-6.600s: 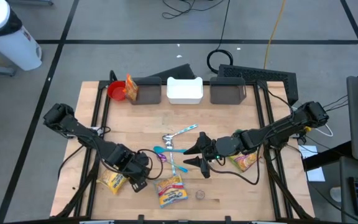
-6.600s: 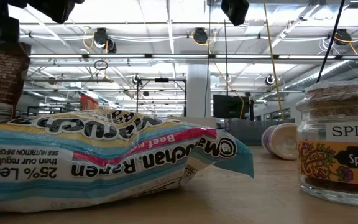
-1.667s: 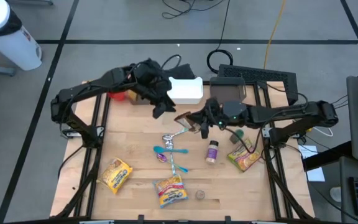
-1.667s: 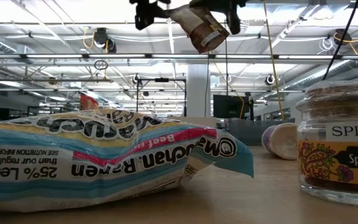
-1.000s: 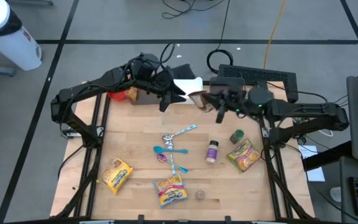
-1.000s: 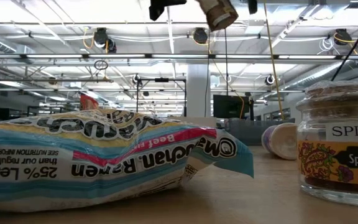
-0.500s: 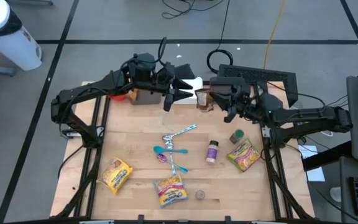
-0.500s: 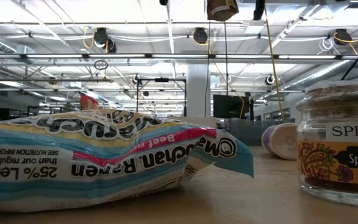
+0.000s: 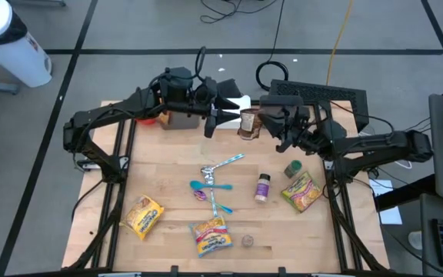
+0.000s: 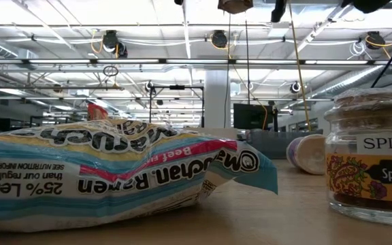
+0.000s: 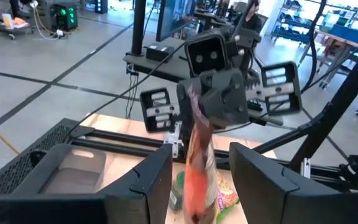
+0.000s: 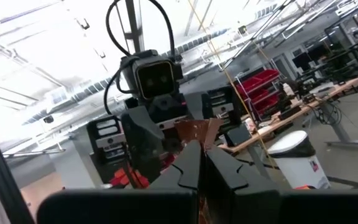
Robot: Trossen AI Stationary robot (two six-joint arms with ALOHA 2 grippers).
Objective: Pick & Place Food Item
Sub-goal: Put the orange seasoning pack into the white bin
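Observation:
The food item is a brown packet (image 9: pixel 246 123) with red print, hanging high above the far middle of the table. My right gripper (image 9: pixel 261 123) is shut on its top. In the left wrist view the packet (image 11: pixel 197 168) hangs between my left gripper's (image 11: pixel 201 180) open fingers without touching them. That left gripper (image 9: pixel 224 115) points level toward the table's right. In the low view only the packet's lower end (image 10: pixel 235 5) shows, at the picture's top. My right gripper pinches the packet's crimped top edge (image 12: pixel 196 133) between its two fingers. The fingers come from the table's right side, slanting upward. The packet hangs nearly upright below them, lifted clear of the table.
A white bin (image 9: pixel 237 104) and grey bins (image 9: pixel 284 114) line the far edge. On the table lie a ramen pack (image 9: pixel 211 235), a spice jar (image 9: pixel 262 187), a green jar (image 9: pixel 291 168), two other packets (image 9: pixel 143 217) (image 9: pixel 301 191) and utensils (image 9: pixel 218 181).
My right gripper has tipped upward, so the packet has swung from tilted to nearly upright and risen. My left gripper has gone a little toward the table's right, and its open fingers now stand on either side of the packet.

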